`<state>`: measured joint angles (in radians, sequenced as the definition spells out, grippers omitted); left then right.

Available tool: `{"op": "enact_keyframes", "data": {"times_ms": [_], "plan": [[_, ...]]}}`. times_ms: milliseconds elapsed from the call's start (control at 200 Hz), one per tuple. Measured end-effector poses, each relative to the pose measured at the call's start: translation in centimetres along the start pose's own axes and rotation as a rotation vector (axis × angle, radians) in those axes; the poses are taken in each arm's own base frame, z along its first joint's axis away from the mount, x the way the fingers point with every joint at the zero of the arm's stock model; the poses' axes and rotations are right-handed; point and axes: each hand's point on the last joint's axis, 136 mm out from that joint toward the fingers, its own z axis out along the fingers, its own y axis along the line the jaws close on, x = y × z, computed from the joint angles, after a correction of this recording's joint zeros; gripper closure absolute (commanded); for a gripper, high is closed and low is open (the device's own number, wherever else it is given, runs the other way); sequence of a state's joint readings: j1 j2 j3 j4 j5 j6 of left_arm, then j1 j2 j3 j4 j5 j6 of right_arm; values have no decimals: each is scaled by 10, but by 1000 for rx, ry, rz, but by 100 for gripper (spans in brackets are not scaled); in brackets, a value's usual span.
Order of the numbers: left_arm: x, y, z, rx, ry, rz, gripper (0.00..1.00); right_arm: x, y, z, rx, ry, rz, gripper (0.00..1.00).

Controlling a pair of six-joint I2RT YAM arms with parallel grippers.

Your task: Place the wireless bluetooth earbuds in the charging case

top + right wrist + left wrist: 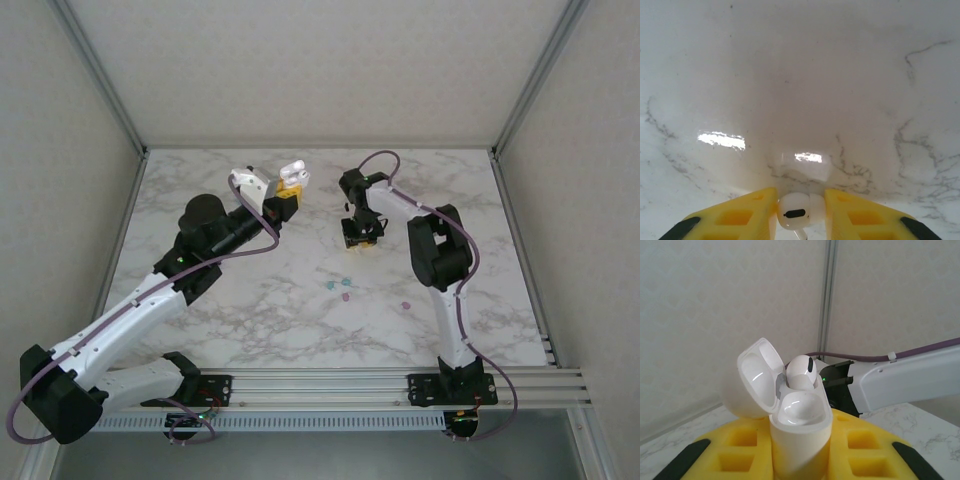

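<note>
The right gripper point(361, 232), closing onto the white earbud point(801, 212) at the worktop point(250, 300), stands right of and lower than the charging case point(292, 172), which the left gripper point(287, 195) clamps upright, lid point(757, 377) open, one socket point(801, 407) free

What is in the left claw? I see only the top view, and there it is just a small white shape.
Observer: The left wrist view shows a white case with its lid open, held by the left claw.
Operator: Is the case empty?
Observer: No. One earbud sits in it, and the socket beside it is free.
Operator: And what is the right claw doing?
Observer: In the right wrist view, the right claw is closing on a second earbud, close to the table.
</note>
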<state>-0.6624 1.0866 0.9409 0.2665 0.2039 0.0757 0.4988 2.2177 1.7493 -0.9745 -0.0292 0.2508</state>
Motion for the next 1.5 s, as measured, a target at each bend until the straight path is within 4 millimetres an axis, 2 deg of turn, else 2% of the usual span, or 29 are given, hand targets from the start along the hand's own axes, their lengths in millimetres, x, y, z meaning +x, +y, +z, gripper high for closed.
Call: {"op": "enact_keyframes", "data": {"times_ms": [115, 350, 545, 646, 746, 851, 926, 986, 1111, 1306, 1496], "plan": [[5, 1, 3, 0, 12, -2, 87, 0, 1, -18, -12, -41, 9, 73], [14, 2, 9, -1, 37, -6, 87, -13, 5, -97, -71, -242, 28, 73], [20, 3, 14, -1, 53, -9, 87, -15, 8, -146, -110, -363, 42, 73], [24, 3, 18, 2, 58, -21, 87, -16, 11, -190, -157, -487, 54, 73], [28, 2, 27, 15, 52, -38, 87, -12, 18, -248, -249, -660, 67, 73], [36, 1, 39, 32, 50, -60, 87, 1, 24, -310, -366, -842, 79, 73], [43, -1, 48, 46, 48, -71, 87, 10, 28, -343, -443, -942, 83, 73], [48, -4, 54, 59, 47, -82, 87, 16, 32, -361, -498, -1003, 82, 73], [54, -12, 67, 82, 34, -90, 87, 22, 41, -377, -581, -1064, 81, 72], [46, -23, 79, 115, -23, -96, 87, 24, 60, -373, -645, -1068, 70, 72], [42, -31, 83, 134, -53, -92, 87, 27, 75, -378, -694, -1074, 51, 72]]}}
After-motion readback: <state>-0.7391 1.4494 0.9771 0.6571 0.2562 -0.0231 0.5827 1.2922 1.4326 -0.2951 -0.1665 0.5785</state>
